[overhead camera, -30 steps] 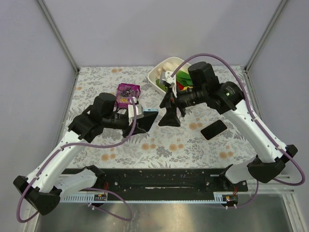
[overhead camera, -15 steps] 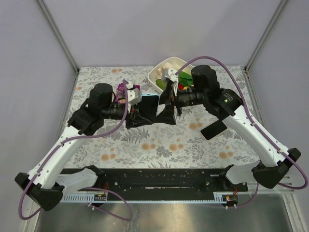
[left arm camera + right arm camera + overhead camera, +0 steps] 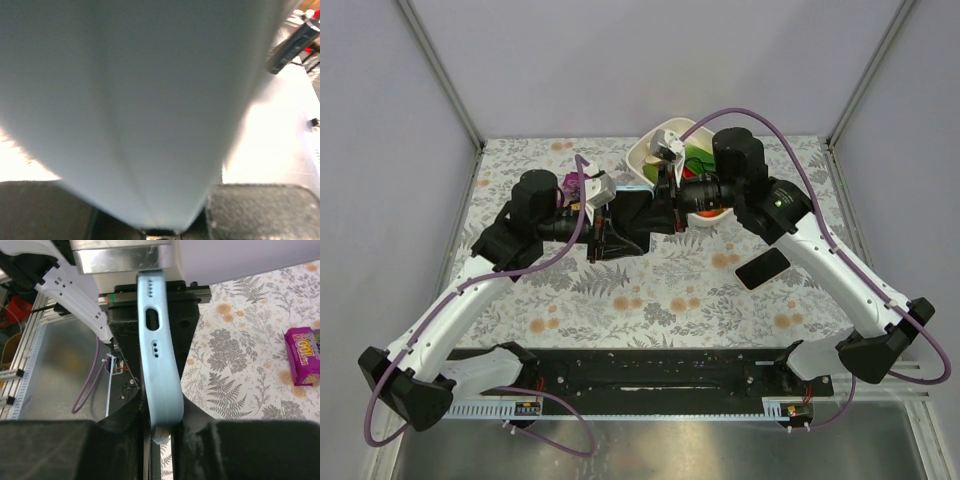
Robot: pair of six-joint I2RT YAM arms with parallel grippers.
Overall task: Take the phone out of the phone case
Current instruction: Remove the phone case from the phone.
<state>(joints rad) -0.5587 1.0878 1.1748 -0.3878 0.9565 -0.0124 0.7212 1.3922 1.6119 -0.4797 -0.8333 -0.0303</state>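
Both grippers hold a light blue phone case (image 3: 632, 210) in the air above the middle of the table. My left gripper (image 3: 604, 236) is shut on its left end; in the left wrist view the case's pale face (image 3: 140, 100) fills the frame between the pads (image 3: 260, 210). My right gripper (image 3: 665, 205) is shut on the opposite end. In the right wrist view the case's edge (image 3: 160, 370), with a port slot and speaker holes, is pinched between the black fingers (image 3: 235, 450). Whether a phone sits inside is not visible. A black phone (image 3: 762, 268) lies flat on the table at the right.
A white bowl (image 3: 645, 150) with green and red items stands at the back, just behind the right wrist. A purple snack pack (image 3: 304, 355) lies on the floral cloth near the left arm's wrist. Grey walls close the sides and the back.
Both arms came together and moved toward the back. The right gripper's jaws, wide open before, have closed on the case's end.
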